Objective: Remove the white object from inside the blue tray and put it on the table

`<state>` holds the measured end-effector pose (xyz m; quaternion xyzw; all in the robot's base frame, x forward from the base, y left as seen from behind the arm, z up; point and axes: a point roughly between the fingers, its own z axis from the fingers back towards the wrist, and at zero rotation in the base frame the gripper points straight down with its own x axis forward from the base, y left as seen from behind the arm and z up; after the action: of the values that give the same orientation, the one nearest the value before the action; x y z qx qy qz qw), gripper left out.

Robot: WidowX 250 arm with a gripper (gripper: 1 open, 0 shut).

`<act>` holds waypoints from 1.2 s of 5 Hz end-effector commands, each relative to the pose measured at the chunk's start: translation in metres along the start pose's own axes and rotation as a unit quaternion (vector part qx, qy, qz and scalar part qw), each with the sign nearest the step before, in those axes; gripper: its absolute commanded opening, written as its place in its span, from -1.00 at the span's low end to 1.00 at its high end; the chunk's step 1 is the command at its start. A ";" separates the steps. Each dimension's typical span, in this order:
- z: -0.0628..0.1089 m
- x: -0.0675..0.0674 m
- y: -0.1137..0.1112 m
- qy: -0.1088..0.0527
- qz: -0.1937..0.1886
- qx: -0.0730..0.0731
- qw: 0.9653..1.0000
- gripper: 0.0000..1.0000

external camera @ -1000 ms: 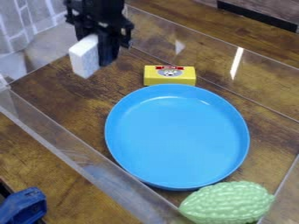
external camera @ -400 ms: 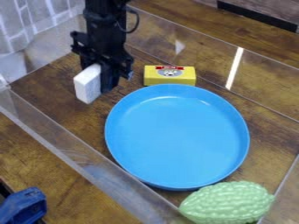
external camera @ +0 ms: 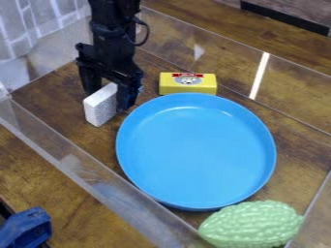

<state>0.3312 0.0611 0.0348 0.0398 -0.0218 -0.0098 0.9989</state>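
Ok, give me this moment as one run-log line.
white block: outside blue plate, seemingly on wood-grain tabletop | gripper: at block, release unclear | yellow box: beyond plate

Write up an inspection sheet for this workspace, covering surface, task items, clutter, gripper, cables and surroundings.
Surface: dark wood-grain table, no spill seen
White block: on the table, beside the tray, not in it
Blue tray: round with a low rim, nothing seen in it
Clutter: yellow box behind the tray; pale green textured item near the tray's front edge; blue item at the lower left, outside the clear wall
Gripper: at the block; fingers open
Cables: black cable along the arm, above the gripper
Surroundings: clear walls along the table's edges
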 end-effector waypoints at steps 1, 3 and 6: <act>0.011 0.008 0.006 -0.027 0.006 0.002 1.000 1.00; 0.007 0.011 0.003 -0.031 0.000 -0.002 1.000 1.00; 0.009 0.016 -0.001 -0.038 -0.008 -0.006 0.999 1.00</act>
<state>0.3370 0.0576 0.0304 0.0298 -0.0343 -0.0202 0.9988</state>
